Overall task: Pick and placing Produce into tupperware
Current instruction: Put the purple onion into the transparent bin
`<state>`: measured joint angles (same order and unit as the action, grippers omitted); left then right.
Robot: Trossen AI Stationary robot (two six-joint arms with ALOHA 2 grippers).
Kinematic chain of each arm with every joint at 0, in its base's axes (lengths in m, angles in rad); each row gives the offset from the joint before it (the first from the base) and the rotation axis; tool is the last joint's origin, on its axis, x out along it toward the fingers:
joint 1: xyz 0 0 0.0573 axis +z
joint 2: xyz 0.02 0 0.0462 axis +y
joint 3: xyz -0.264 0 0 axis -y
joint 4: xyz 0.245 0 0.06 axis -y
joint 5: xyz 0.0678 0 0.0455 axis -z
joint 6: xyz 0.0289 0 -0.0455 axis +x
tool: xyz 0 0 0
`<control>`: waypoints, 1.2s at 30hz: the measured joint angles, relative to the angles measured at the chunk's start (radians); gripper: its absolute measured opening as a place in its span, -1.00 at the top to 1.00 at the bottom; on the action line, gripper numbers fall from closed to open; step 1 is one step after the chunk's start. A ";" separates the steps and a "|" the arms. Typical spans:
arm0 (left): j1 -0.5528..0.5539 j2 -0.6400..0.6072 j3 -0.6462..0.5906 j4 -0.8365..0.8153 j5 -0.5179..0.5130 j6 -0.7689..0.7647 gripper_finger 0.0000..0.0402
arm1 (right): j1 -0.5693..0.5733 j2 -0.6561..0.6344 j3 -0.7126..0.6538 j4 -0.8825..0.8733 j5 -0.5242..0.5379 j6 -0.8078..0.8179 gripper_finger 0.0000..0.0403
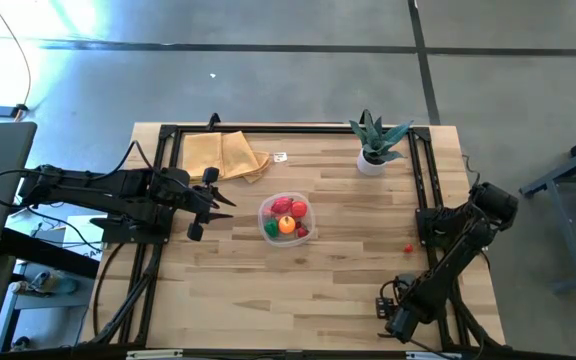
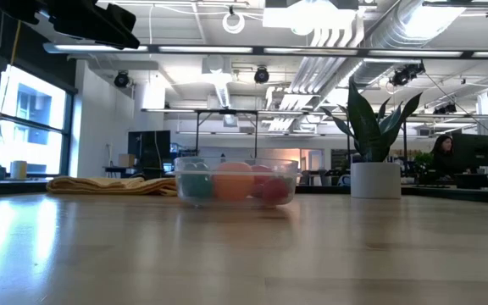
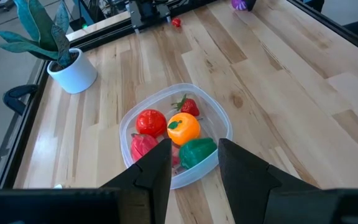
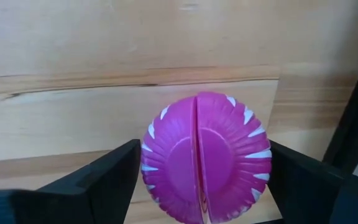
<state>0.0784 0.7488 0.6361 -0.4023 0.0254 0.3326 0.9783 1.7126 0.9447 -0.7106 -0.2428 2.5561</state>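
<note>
The clear tupperware [image 1: 286,218] stands mid-table and holds several produce pieces: a red tomato [image 3: 151,121], a strawberry [image 3: 189,106], an orange [image 3: 184,128] and a green pepper [image 3: 197,151]. My left gripper [image 1: 208,205] hovers left of it, open and holding nothing. At the near right corner my right gripper [image 1: 392,316] points down, open. A magenta, white-flecked produce piece [image 4: 205,155] lies on the table between its fingers. A small red piece [image 1: 408,247] lies loose on the wood at the right. My right gripper comes from above with one finger [image 4: 114,171] on each side of the magenta piece, which rests on the table. The piece fills the whole gap between them. I cannot tell whether the fingers touch it.
A potted spiky plant [image 1: 373,145] stands at the far right. A folded tan cloth [image 1: 226,155] lies at the far left. A black frame rail [image 1: 423,190] runs along the table's edges. Bare wood lies between the tupperware and the right arm.
</note>
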 joint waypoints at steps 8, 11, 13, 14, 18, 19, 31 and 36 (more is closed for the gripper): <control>0.000 0.000 0.000 0.000 0.000 0.000 0.40 | 0.000 0.000 0.000 0.000 0.008 -0.010 -0.54; 0.000 0.000 0.000 0.000 0.000 0.000 0.40 | 0.000 0.000 0.000 0.001 0.008 -0.016 -0.53; 0.000 0.000 0.000 0.000 0.000 0.000 0.40 | 0.000 0.000 0.000 0.000 0.008 -0.017 -0.50; 0.000 0.000 0.000 0.000 0.000 0.000 0.40 | 0.000 0.000 0.000 0.000 0.008 -0.017 -0.48; 0.000 0.000 0.000 0.000 0.000 0.000 0.40 | 0.000 0.000 0.000 0.000 0.019 -0.017 -0.39; 0.000 0.000 0.000 0.000 0.000 0.000 0.40 | 0.000 0.000 0.000 0.000 0.024 -0.017 -0.36; 0.000 0.000 0.000 0.000 0.000 0.000 0.40 | 0.000 0.000 0.000 -0.001 0.026 -0.020 -0.25; 0.000 0.000 0.000 0.000 0.000 0.000 0.40 | 0.000 -0.002 0.000 -0.005 0.032 -0.026 -0.24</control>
<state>0.0783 0.7489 0.6361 -0.4023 0.0254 0.3325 0.9783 1.7111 0.9451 -0.7158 -0.2104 2.5301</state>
